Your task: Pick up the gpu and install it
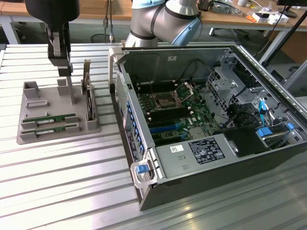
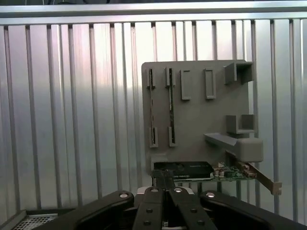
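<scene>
A grey holder tray (image 1: 29,134) lies on the slatted table at the exterior view's left. Two long green sticks with white labels rest flat in it side by side: they are RAM sticks. In the wrist view they appear edge-on in the tray's slots (image 2: 151,110). My gripper (image 1: 64,72) hangs above the tray's far end, apart from the sticks. Its fingers (image 2: 156,211) are pressed together with nothing between them, over the tray (image 2: 192,110) and well above the upright dark card (image 2: 184,170).
The gpu, the dark card with its metal bracket (image 1: 88,98), stands upright at the tray's side nearest the computer. An open computer case (image 1: 144,158) with its motherboard (image 1: 177,110) fills the exterior view's right. Desks with cables stand behind the table.
</scene>
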Available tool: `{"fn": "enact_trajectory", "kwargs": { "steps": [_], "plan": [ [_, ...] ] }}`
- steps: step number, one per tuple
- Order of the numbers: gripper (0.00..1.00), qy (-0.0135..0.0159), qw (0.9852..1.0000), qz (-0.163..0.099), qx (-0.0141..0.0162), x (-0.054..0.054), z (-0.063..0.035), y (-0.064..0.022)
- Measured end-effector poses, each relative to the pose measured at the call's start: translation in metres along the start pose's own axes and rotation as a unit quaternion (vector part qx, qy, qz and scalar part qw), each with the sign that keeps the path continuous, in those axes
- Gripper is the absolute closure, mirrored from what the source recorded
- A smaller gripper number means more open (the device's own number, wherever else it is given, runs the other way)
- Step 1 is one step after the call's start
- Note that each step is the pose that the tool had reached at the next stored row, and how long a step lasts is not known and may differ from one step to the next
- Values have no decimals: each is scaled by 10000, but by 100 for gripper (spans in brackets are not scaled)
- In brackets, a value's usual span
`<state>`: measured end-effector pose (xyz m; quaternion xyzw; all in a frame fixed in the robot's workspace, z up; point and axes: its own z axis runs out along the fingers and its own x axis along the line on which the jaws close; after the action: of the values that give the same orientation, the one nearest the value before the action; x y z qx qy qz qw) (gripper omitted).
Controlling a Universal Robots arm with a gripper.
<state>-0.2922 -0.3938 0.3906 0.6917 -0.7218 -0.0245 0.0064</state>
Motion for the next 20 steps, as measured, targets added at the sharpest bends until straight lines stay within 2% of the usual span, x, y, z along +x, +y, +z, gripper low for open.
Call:
{"fn": "enact_trajectory", "kwargs": {
  "steps": [3, 13, 14, 15, 16, 20],
  "plan": [
    [90, -1, 10000, 31, 0, -25, 4, 42],
    [89, -1, 10000, 32, 0, -25, 4, 42],
    [77, -2, 10000, 32, 0, -25, 4, 42],
    [77, -2, 10000, 32, 0, -25, 4, 42],
    [70, -1, 10000, 32, 0, -25, 4, 42],
    [70, -1, 10000, 32, 0, -25, 5, 42]
  ]
}}
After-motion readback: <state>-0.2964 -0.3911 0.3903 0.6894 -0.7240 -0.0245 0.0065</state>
